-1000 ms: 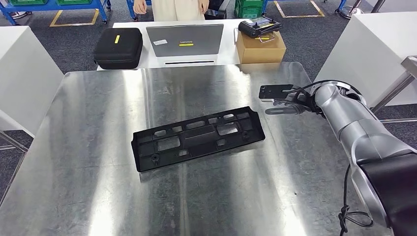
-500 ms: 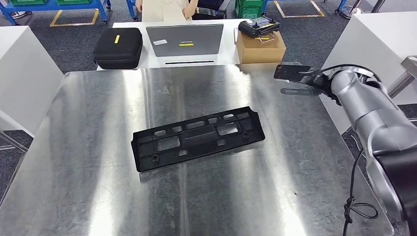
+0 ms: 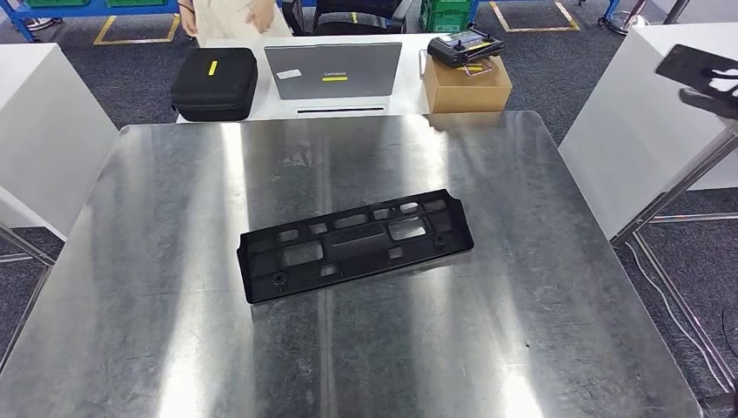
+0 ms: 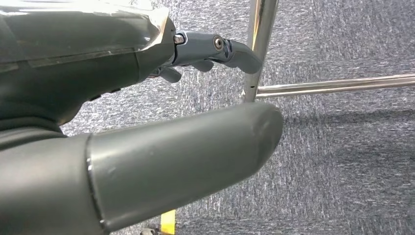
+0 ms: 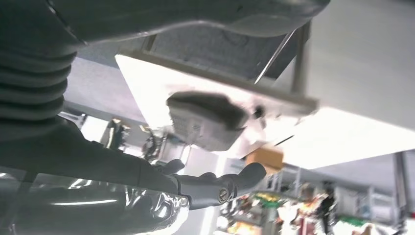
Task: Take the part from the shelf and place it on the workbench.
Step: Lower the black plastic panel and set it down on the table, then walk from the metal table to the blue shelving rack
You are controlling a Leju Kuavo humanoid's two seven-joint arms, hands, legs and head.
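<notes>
right hand (image 3: 707,80): mine, up at the far right edge of the head view, off the bench and in front of a white cabinet (image 3: 640,131). Dark and blurred there. In the right wrist view (image 5: 215,188) the fingers are stretched out, thumb apart from them, nothing between them.
left hand (image 4: 161,122): mine, hanging low over grey carpet (image 4: 342,161). Thumb thick in front, darker fingers (image 4: 230,49) extended past it, nothing held. Chrome frame legs (image 4: 259,44) just beyond the fingers.
part (image 3: 355,244): long black plastic panel with cut-outs and two round bosses, lying flat near the middle of the workbench (image 3: 157,348), slightly skewed. Well apart from both hands.
workbench: brushed steel top, strong glare streaks.
far table (image 3: 287,103): white, touching the bench's far edge.
laptop (image 3: 333,70): grey, lid open, "Lenovo" badge on it, a yellow strip under the badge, small white sticker to one side.
black case (image 3: 215,83): zipped, with a yellow tag, beside the laptop.
cardboard box (image 3: 466,84): other side of the laptop, a black handheld controller (image 3: 466,46) on top. Screen text too small to read.
person (image 3: 228,16): standing behind the far table, light clothing, a hand visible.
</notes>
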